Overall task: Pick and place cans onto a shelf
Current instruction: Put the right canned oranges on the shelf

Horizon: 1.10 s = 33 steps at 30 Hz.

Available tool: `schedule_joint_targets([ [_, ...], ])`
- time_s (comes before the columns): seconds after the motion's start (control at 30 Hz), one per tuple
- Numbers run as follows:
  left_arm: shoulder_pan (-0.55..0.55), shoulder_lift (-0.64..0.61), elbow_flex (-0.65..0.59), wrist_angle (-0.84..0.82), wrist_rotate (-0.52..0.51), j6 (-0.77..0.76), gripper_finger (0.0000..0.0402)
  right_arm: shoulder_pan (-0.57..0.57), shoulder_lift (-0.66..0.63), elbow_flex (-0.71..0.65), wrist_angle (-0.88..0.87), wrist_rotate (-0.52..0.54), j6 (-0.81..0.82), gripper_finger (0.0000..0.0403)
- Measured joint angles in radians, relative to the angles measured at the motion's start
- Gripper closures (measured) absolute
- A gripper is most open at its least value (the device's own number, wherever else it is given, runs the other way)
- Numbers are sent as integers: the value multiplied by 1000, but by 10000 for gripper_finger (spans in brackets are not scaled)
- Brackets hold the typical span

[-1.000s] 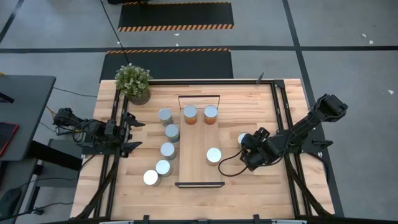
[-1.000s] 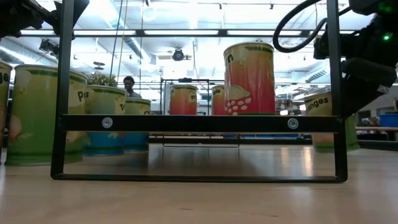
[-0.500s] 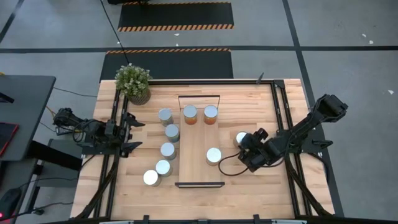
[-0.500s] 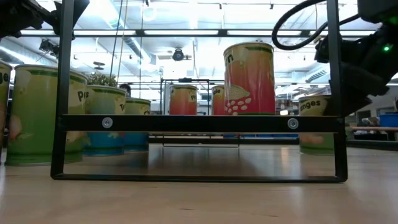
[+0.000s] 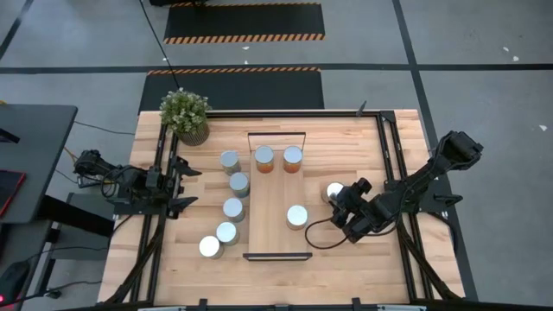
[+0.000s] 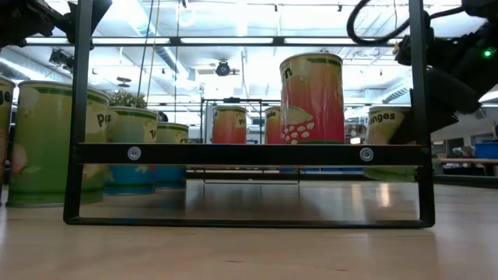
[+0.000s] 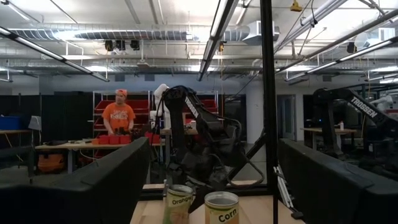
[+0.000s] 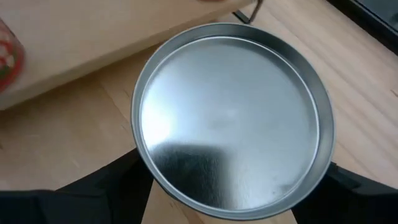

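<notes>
The shelf (image 5: 278, 238) is a long light-wood board with black end bars, lying mid-table. Three cans stand on it: two at its far end (image 5: 263, 158) (image 5: 293, 158) and one nearer the middle (image 5: 296, 216). Several more cans (image 5: 233, 208) stand in a row on the table left of the shelf. My right gripper (image 5: 343, 200) is shut on a can (image 5: 334, 191) just right of the shelf. This can's silver top fills the right wrist view (image 8: 230, 121), and its label shows in the low view (image 6: 387, 140). My left gripper (image 5: 188, 184) waits open at the table's left edge. My right gripper pinches the can between its two fingers (image 8: 118, 183), one on each opposite side of the wall just below the rim (image 8: 142, 168). The fingers come from above, slanting in from the table's right. The can leans toward the table's right; whether its base is clear of the table, I cannot tell.
A potted green plant (image 5: 186, 112) stands at the far left corner. Black frame rails run along the table's left side (image 5: 160, 173) and right side (image 5: 389, 164). A person in an orange shirt (image 7: 118, 118) stands in the room beyond the table.
My right gripper has carried its can a short way toward the table's left, closer to the shelf. In the low view the can has slid leftward and sits a little higher than before. The can has tilted.
</notes>
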Motion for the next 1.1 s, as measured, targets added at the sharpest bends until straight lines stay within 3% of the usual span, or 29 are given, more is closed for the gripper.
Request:
schedule_joint_targets([
  [0.43, 0, 0, 0, 0, 0, 0, 44, -101, -23, 230, -22, 19, -345, 91],
  [0.73, 0, 0, 0, 0, 0, 2, 44, -233, -23, 305, 75, -174, -628, 89],
  [0.93, 0, 0, 0, 0, 0, 1, 44, -375, -22, 306, 191, -364, -821, 88],
  [1.1, 0, 0, 0, 0, 0, 1, 44, -464, -22, 306, 259, -473, -872, 88],
])
